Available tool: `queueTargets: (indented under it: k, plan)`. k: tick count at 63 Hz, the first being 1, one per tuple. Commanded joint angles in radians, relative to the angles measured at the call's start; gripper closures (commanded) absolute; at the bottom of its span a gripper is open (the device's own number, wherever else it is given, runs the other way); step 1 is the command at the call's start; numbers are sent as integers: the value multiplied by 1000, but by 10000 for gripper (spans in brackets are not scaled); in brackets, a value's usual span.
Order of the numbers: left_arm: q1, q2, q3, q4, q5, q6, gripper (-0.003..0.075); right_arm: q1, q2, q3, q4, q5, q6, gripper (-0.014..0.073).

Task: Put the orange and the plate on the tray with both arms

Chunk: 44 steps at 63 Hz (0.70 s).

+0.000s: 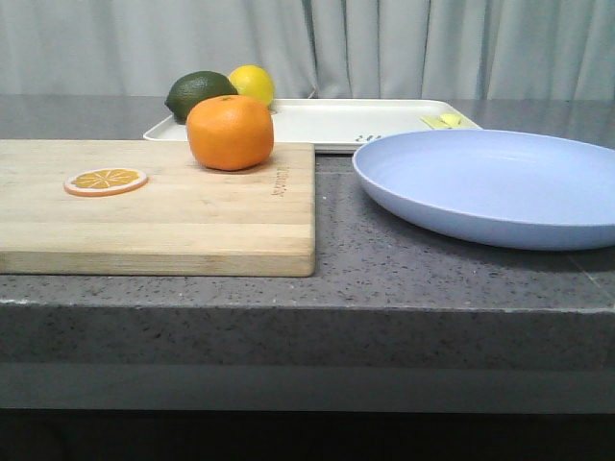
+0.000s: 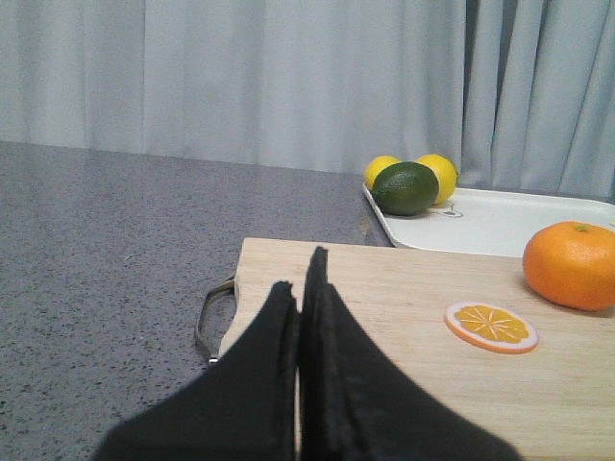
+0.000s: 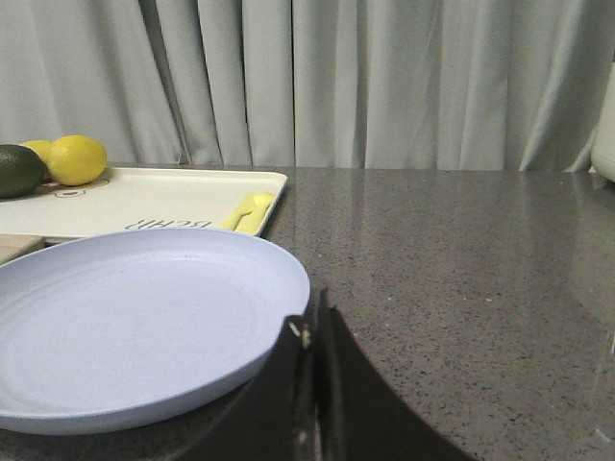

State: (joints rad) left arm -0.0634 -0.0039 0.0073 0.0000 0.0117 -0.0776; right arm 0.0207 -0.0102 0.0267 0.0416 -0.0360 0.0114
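Observation:
The whole orange [image 1: 230,133] sits at the back right of the wooden cutting board [image 1: 192,226]; it also shows in the left wrist view [image 2: 571,265]. The pale lavender-blue plate [image 1: 500,182] lies on the counter to the right, also in the right wrist view [image 3: 135,322]. The cream-white tray [image 1: 336,122] lies behind both. My left gripper [image 2: 302,279] is shut and empty over the board's near left corner. My right gripper [image 3: 309,317] is shut and empty, beside the plate's rim. Neither gripper shows in the front view.
A thin orange slice [image 1: 106,181] lies on the board's left part. A dark green fruit [image 1: 199,94] and a yellow lemon [image 1: 252,84] sit on the tray's left end. The counter's front edge [image 1: 307,293] runs close below the board. Grey curtains hang behind.

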Motion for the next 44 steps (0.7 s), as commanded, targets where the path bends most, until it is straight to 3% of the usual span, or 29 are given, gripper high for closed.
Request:
queueTargets:
  k: [1, 44]
  plan:
    - [-1, -19, 27, 0, -82, -11, 740, -7, -19, -24, 5, -81, -3, 711]
    - [-1, -19, 26, 0, -130, -11, 740, -7, -19, -24, 5, -85, -3, 711]
